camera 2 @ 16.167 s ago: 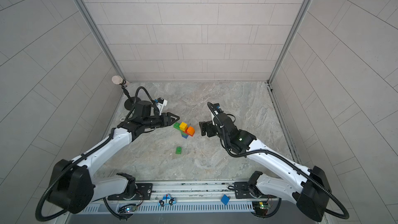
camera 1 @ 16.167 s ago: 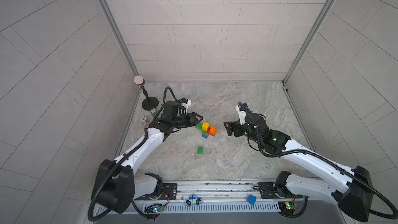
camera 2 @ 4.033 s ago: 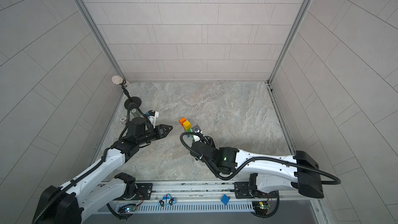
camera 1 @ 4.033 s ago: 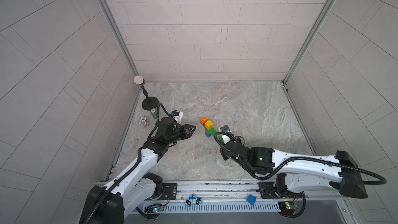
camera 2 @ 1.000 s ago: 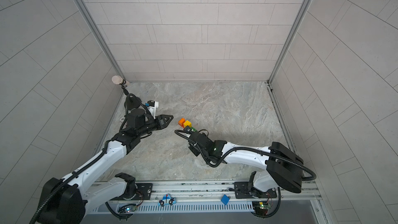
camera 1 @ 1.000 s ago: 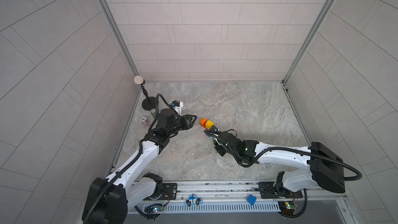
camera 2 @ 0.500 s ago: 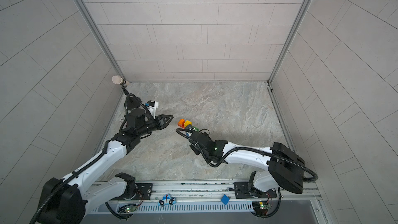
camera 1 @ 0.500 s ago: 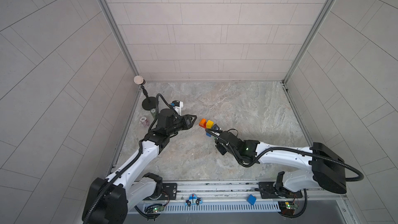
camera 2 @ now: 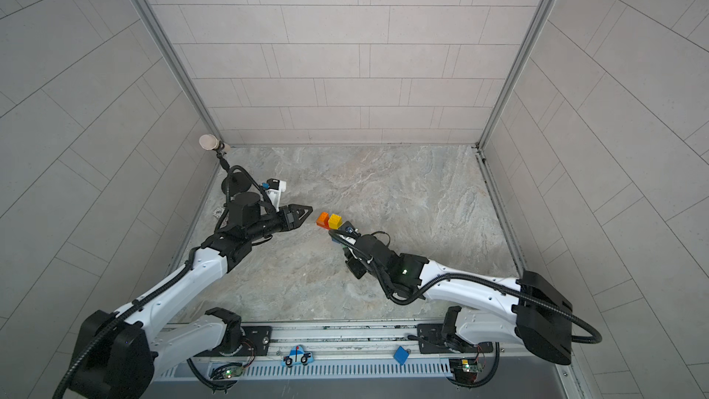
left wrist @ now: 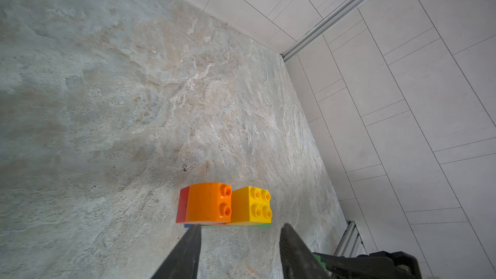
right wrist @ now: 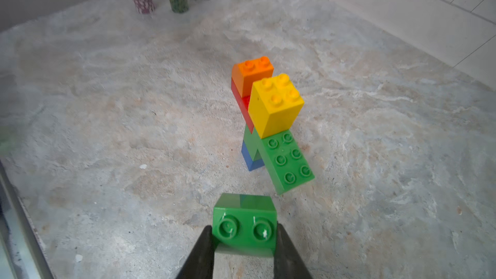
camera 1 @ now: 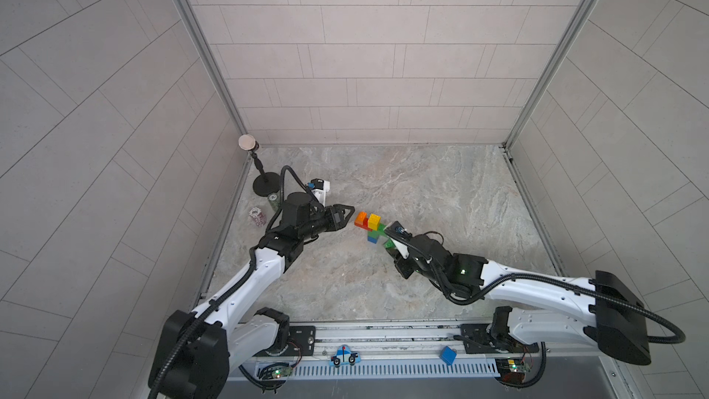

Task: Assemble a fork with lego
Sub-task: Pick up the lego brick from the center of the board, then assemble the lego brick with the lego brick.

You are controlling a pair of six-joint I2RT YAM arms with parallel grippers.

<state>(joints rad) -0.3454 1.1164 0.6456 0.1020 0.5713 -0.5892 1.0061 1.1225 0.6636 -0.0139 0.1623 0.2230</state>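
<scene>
The partly built fork (camera 1: pixel 370 225) stands upright on the stone table: a blue brick (right wrist: pixel 248 160) at the bottom, green above it, then a red brick (right wrist: pixel 241 100) and a long green brick (right wrist: pixel 287 159) with bare studs. An orange brick (left wrist: pixel 208 202) and a yellow brick (left wrist: pixel 251 205) sit on top. My left gripper (left wrist: pixel 241 230) is open and empty, its tips just short of the orange brick; in both top views it (camera 2: pixel 309 212) points at the fork from the left. My right gripper (right wrist: pixel 244 228) is shut on a small green brick (right wrist: pixel 244 220), close beside the long green brick's free end.
A black stand with a round head (camera 1: pixel 264 182) and two small patterned canisters (camera 1: pixel 258 216) (right wrist: pixel 178 2) sit at the back left, behind my left arm. A blue car cutout (camera 1: pixel 344 356) and a plain blue block (camera 1: pixel 447 355) lie on the front rail.
My left gripper's jaws have spread wider in the last half second. My right arm has drawn back to the right, while my left arm and the fork have hardly moved; the right gripper still has the small green brick.
</scene>
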